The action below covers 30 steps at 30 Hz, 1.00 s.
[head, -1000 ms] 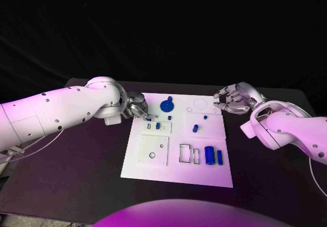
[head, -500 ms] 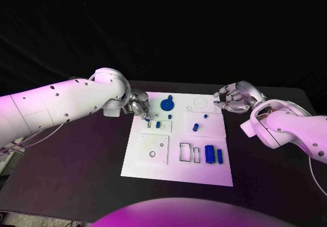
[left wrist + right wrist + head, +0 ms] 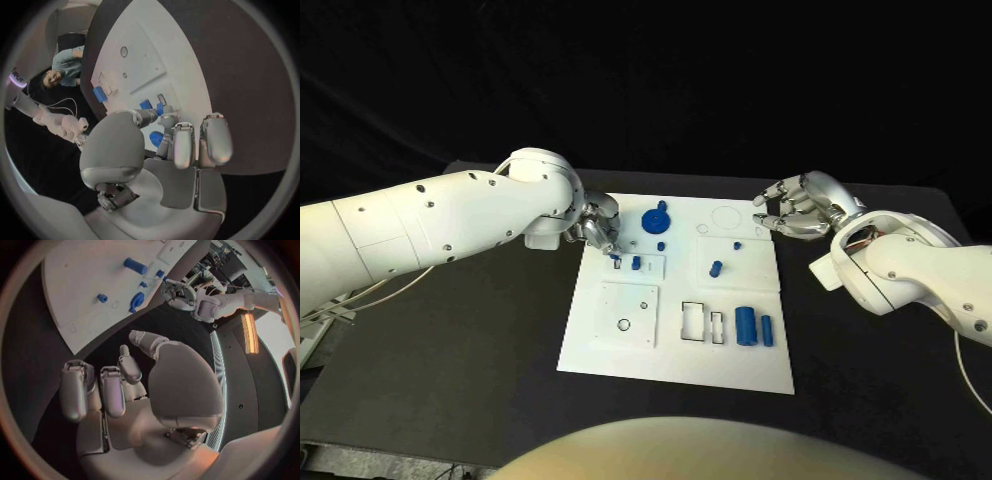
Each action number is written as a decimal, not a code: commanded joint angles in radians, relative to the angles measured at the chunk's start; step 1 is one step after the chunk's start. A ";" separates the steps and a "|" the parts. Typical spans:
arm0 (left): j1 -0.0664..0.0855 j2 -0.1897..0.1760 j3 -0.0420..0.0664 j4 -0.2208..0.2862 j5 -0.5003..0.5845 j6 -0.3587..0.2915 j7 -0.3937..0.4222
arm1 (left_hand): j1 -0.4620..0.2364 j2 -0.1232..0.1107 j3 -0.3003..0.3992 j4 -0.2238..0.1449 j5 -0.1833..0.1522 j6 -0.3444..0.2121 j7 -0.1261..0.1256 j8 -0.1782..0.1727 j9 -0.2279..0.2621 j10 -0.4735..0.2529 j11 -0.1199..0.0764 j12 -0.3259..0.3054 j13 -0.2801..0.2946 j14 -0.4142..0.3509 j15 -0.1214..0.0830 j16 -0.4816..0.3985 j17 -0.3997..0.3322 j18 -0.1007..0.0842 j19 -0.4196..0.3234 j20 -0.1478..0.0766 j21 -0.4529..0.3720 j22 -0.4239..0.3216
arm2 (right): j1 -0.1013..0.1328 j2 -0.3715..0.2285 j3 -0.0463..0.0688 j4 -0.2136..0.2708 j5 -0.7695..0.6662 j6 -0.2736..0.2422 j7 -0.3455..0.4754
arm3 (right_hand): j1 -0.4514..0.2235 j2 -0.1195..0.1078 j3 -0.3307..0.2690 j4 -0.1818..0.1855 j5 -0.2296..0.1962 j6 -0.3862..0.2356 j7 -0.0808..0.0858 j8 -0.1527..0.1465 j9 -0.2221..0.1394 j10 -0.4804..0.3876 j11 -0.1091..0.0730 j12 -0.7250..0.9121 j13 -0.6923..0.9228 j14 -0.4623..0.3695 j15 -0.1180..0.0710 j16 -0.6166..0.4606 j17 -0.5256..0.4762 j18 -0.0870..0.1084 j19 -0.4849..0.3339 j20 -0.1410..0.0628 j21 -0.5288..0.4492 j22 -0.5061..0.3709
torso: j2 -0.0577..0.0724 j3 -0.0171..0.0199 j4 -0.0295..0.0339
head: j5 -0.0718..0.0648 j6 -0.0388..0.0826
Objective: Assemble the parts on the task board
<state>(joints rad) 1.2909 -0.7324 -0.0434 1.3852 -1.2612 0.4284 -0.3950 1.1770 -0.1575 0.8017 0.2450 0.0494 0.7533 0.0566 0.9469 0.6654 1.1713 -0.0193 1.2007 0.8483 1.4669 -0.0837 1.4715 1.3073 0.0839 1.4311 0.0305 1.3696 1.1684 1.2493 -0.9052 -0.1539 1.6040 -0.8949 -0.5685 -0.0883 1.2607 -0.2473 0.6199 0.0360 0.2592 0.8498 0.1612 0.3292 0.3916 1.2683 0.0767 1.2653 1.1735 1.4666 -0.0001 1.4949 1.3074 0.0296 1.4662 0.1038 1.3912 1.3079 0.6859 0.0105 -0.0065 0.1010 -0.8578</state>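
The white task board (image 3: 675,345) lies mid-table, and also appears in the left wrist view (image 3: 150,60) and the right wrist view (image 3: 69,285). My left hand (image 3: 594,228) reaches over the board's far left corner and pinches a small blue part (image 3: 615,262) at its fingertips, low over a small inset plate, beside another blue part (image 3: 636,264). In the left wrist view that part (image 3: 159,108) sits at the tips of my fingers (image 3: 169,121). My right hand (image 3: 798,208) hovers off the board's far right corner, fingers loosely bent and apart, holding nothing.
A blue disc with a knob (image 3: 656,218) stands at the board's far edge. Small blue pieces (image 3: 714,268) sit mid-board, and two blue cylinders (image 3: 746,326) stand near the right edge. Bare black table (image 3: 459,340) surrounds the board.
My left hand has turned a little over the board's far left corner and kept the small blue part near the inset plate. My right hand has stayed where it was.
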 commanded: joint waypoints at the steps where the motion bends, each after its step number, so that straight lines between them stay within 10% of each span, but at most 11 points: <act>1: 0.000 0.001 -0.002 0.011 0.021 -0.046 -0.049 | 0.013 0.006 0.111 -0.106 0.004 0.005 -0.003 0.007 0.002 0.009 0.001 0.006 0.003 0.045 0.005 -0.003 0.008 -0.006 -0.002 0.001 0.004 0.000 | -0.002 0.002 0.000 0.000 -0.007 0.006 0.003 | -0.012 0.002 0.003 0.000 0.003 -0.005 0.000 0.004 0.001 -0.003 -0.003 -0.005 0.000 0.060 -0.001 -0.006 0.079 0.016 0.005 0.001 -0.003 0.169 | -0.001 0.0009 -0.0007 | 0.002 0.001; 30: -0.020 -0.008 -0.021 0.042 0.040 -0.061 -0.106 | 0.009 0.000 0.131 -0.114 0.006 0.010 -0.005 0.012 0.006 0.019 -0.001 0.015 0.015 0.045 0.003 -0.003 0.008 -0.005 -0.002 -0.001 0.004 0.000 | -0.003 0.000 0.000 0.001 -0.007 0.003 0.003 | -0.013 0.003 0.004 0.000 0.003 -0.006 0.000 0.005 0.001 -0.003 -0.003 -0.005 -0.001 0.060 -0.001 -0.007 0.079 0.016 0.005 0.001 -0.004 0.169 | 0.002 0.0002 -0.0007 | 0.003 0.002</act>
<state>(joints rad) 1.2763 -0.7426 -0.0612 1.4247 -1.2244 0.3736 -0.4905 1.1770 -0.1574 0.8075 0.2509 0.0504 0.7585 0.0561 0.9557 0.6696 1.1833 -0.0176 1.2122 0.8625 1.4669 -0.0837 1.4715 1.3073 0.0840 1.4311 0.0305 1.3697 1.1693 1.2474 -0.9055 -0.1539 1.6041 -0.8949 -0.5698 -0.0880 1.2555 -0.2421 0.6198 0.0360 0.2592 0.8498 0.1612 0.3290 0.3913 1.2683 0.0767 1.2653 1.1735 1.4666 -0.0001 1.4911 1.3074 0.0296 1.4662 0.1038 1.3912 1.3076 0.6872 0.0105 -0.0068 0.1039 -0.8572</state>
